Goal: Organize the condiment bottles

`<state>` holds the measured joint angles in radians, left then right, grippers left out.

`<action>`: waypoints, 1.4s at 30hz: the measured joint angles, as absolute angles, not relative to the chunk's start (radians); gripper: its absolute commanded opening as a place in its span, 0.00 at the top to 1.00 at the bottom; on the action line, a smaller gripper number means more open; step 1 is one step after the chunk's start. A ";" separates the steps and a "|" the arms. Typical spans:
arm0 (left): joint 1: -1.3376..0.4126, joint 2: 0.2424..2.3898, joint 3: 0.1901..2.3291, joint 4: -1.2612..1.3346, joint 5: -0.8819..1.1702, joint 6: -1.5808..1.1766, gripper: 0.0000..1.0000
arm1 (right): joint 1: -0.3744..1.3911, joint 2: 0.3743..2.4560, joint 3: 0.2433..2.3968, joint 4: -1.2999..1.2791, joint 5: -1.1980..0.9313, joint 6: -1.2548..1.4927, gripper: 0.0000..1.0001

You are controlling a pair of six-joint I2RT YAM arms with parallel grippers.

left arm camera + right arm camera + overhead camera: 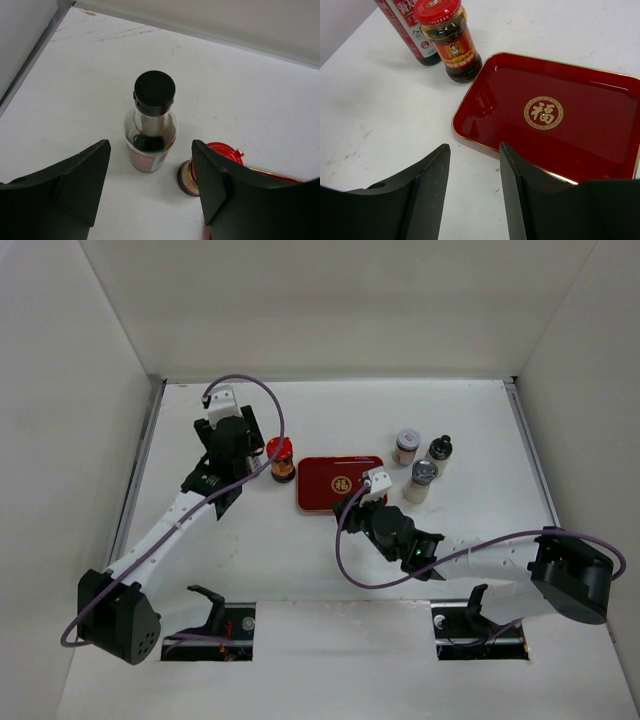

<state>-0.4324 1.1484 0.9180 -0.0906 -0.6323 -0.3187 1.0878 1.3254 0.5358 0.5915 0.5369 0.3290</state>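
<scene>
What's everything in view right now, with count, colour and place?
black-capped bottle: one, dark sauce, far left, beside the red-capped jar
red-capped jar: one, dark contents, off the tray's far-left corner
tray: one, red with gold emblem, centre, nothing in it
pinkish-white-lidded jar: one, right of tray
dark-knobbed bottle: one, right of that jar
grey-capped shaker: one, pale body, nearer than those two
table: one, white
left arm: white and black, jaws open, facing the black-capped bottle
right arm: white and black, jaws open, at the tray's edge
</scene>
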 measured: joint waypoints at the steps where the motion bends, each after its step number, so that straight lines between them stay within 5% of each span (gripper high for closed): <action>1: -0.423 1.159 0.920 -0.081 -0.631 -0.315 0.37 | 1.088 1.325 0.536 0.591 0.537 0.329 0.49; 5: -0.391 1.217 0.944 -0.032 -0.627 -0.299 0.38 | 1.088 1.336 0.536 0.591 0.533 0.329 0.49; 22: -0.355 1.372 1.015 0.078 -0.599 -0.257 0.87 | 1.086 1.348 0.536 0.591 0.520 0.330 0.47; 34: -0.376 1.371 1.111 0.081 -0.615 -0.165 0.91 | 1.086 1.356 0.536 0.590 0.512 0.335 0.44; 42: -0.431 1.378 1.252 0.117 -0.624 -0.110 0.91 | 1.064 1.340 0.535 0.592 0.520 0.342 0.29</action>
